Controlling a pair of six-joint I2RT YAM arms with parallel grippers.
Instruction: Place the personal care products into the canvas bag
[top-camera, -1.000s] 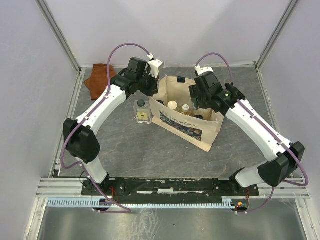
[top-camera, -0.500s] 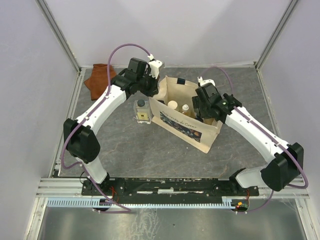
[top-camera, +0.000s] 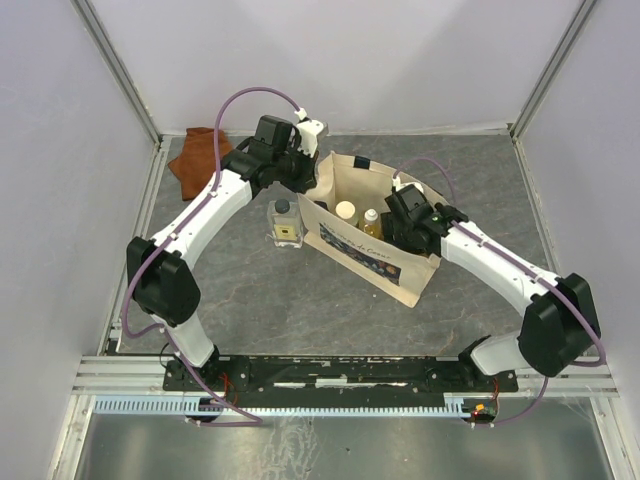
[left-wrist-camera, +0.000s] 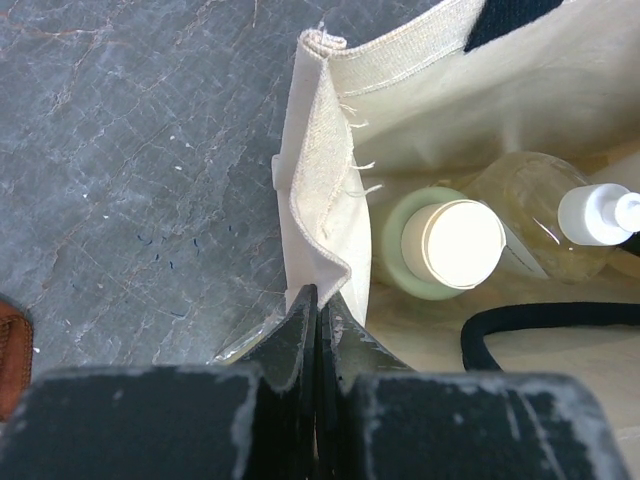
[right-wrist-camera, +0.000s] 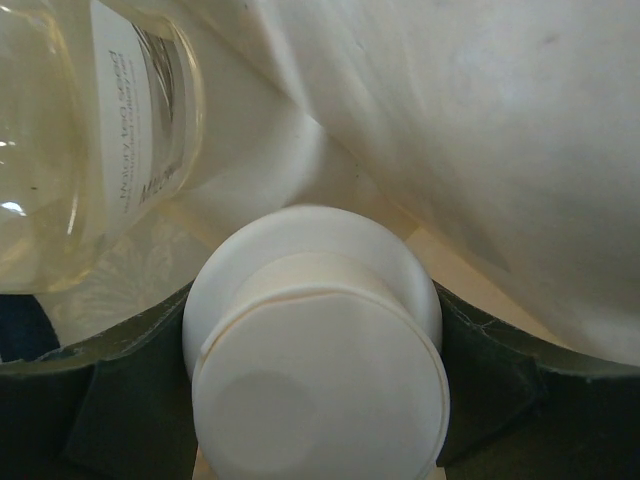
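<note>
The canvas bag (top-camera: 372, 258) stands open at the table's middle. My left gripper (top-camera: 305, 178) is shut on its left rim (left-wrist-camera: 318, 215), its jaws (left-wrist-camera: 318, 305) pinching the fabric. Inside stand the olive-green cylinder (left-wrist-camera: 452, 243) and the amber flat bottle (left-wrist-camera: 525, 200), both white-capped; they also show from above, the cylinder (top-camera: 345, 210) and the amber bottle (top-camera: 371, 220). My right gripper (top-camera: 402, 226) is down inside the bag, shut on the cream cylinder (right-wrist-camera: 315, 340), next to the amber bottle (right-wrist-camera: 90, 140). The clear square bottle (top-camera: 284, 222) with a dark cap stands on the table left of the bag.
A rust-brown folded cloth (top-camera: 198, 155) lies at the back left. The bag's black handle strap (left-wrist-camera: 560, 318) lies inside it. The bag's inner wall (right-wrist-camera: 480, 130) is close to my right gripper. Metal frame rails run along the table's sides.
My right arm has moved down into the bag with the cream cylinder. My left gripper has stayed on the rim.
</note>
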